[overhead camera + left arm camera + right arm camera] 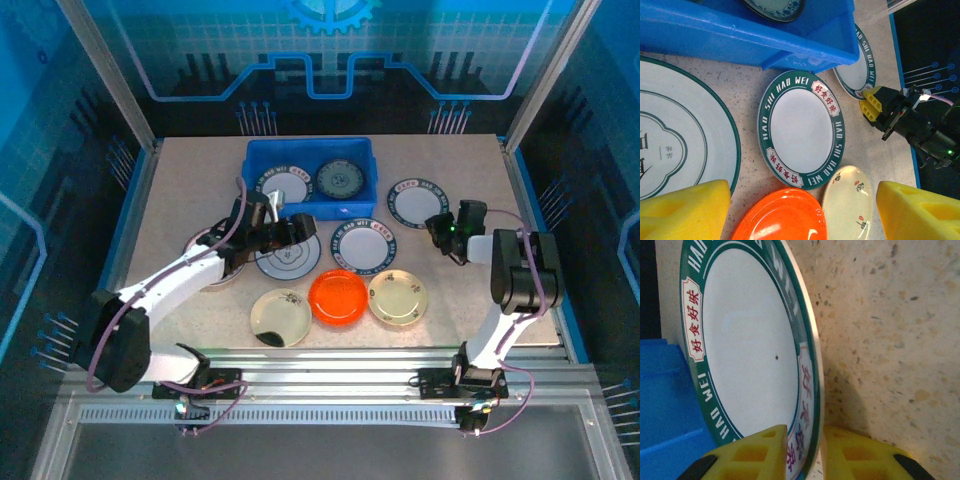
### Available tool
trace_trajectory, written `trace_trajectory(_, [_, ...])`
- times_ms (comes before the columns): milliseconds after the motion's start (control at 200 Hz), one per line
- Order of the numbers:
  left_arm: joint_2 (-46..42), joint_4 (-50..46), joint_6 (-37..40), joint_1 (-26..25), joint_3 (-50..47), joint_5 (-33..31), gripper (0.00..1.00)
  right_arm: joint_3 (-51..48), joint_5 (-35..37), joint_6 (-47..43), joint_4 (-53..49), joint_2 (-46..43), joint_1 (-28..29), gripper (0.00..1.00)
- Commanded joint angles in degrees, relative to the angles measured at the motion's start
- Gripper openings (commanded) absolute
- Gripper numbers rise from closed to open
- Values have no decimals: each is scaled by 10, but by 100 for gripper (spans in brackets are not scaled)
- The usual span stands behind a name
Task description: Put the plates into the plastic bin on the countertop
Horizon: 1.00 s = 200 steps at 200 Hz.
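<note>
Right wrist, plate (750,355) rim between right hand (806,436) fingers

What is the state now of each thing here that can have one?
Left gripper: open, empty.
Right gripper: closing on the rim of the round white green-rimmed plate.
Rectangular blue plastic bin: holds a teal patterned plate and a dark-rimmed white plate.
Bright orange round plate: flat on the beige speckled countertop, outside the bin.

Blue rectangular plastic bin (310,144): far centre, holding two patterned round plates (340,180).
Beige speckled tabletop (190,190): seven more plates (362,245), one bright orange (337,296).
</note>
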Motion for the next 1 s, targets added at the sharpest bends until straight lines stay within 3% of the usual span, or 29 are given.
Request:
trace_trajectory(0, [8, 19, -11, -3, 13, 11, 78, 15, 14, 23, 83, 76, 11, 25])
trace_trajectory(280, [26, 24, -14, -4, 21, 13, 77, 16, 19, 32, 96, 85, 12, 18])
trace_trajectory(400, [40, 31, -17, -3, 26, 20, 77, 12, 18, 39, 106, 87, 12, 11])
trace_trajectory(475, [46, 34, -20, -4, 28, 24, 77, 3, 20, 42, 119, 80, 11, 0])
trace_trajectory(555, [48, 37, -23, -4, 29, 26, 77, -8, 20, 39, 130, 64, 9, 0])
trace_trajectory(755, [47, 35, -23, -4, 35, 26, 76, -40, 22, 5, 97, -41, -15, 0])
trace_trajectory(996, [37, 42, -7, -3, 35, 35, 77, -38, 6, -99, -77, -236, -39, 0])
